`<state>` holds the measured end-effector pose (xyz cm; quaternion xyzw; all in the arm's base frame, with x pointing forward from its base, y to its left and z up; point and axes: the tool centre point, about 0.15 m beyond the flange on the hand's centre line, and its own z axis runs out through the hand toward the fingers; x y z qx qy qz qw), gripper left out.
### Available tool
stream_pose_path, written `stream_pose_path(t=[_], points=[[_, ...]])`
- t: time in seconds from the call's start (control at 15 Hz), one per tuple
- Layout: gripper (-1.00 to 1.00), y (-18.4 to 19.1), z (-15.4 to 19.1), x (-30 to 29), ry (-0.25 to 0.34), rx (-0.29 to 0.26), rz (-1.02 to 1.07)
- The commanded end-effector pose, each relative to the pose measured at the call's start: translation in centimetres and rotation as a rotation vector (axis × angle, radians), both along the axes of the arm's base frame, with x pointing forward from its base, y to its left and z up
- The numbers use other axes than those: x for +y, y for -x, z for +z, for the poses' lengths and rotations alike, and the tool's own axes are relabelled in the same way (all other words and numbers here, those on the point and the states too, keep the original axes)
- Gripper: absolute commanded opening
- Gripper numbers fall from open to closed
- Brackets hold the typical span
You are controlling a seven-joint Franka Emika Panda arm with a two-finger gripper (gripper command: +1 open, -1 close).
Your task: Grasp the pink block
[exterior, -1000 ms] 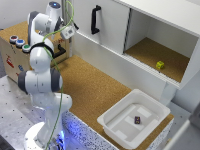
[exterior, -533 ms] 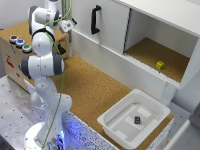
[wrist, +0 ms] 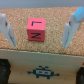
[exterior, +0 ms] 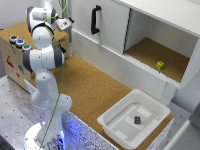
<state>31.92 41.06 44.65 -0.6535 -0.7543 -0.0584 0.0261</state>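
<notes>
the franka arm's gripper (exterior: 64,23) (wrist: 38,44) hung high at the exterior view's left, raised above a wooden box (exterior: 11,57) with coloured buttons (exterior: 17,41) on its cork top. its two pale fingers (wrist: 6,30) stood wide apart with nothing between their pads. in the wrist view the pink block (wrist: 36,30), a bright pink cube with dark letters on its face, sat upright on a cork ledge (wrist: 55,42) in the gap between the fingers, clear of both; how far it lay beyond the tips could not be told. below the ledge ran a pale wooden front carrying a blue pixel-figure sticker (wrist: 44,71). the block itself could not be made out in the exterior view.

beyond the arm, the cork-topped counter (exterior: 90,85) ran along a white cabinet (exterior: 107,35) with a black handle (exterior: 95,20). a yellow-green cube (exterior: 160,65) rested on the floor of the cabinet's open compartment. near the counter's front edge, at the exterior view's right and well apart from the gripper, stood a white tub (exterior: 107,120) with a small dark cube (exterior: 137,120) on its bottom.
</notes>
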Motion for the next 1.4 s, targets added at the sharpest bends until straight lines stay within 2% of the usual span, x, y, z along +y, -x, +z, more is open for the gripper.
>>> stream_pose_path(t=[0.0, 0.33, 0.67, 0.73, 1.0, 1.33], points=[[1.0, -0.4, -0.2, 4.0, 0.097, 0.066, 0.026], [1.0, -1.7, -0.6, 5.0, 0.103, 0.071, 0.008], [1.0, -0.7, -0.9, 5.8, 0.102, 0.07, 0.006], [-1.0, -0.7, -1.0, 5.8, 0.12, 0.06, 0.012], [-1.0, -1.1, -1.5, 5.1, 0.128, 0.068, -0.004], [-1.0, -0.8, -2.1, 5.1, 0.107, 0.093, -0.018]])
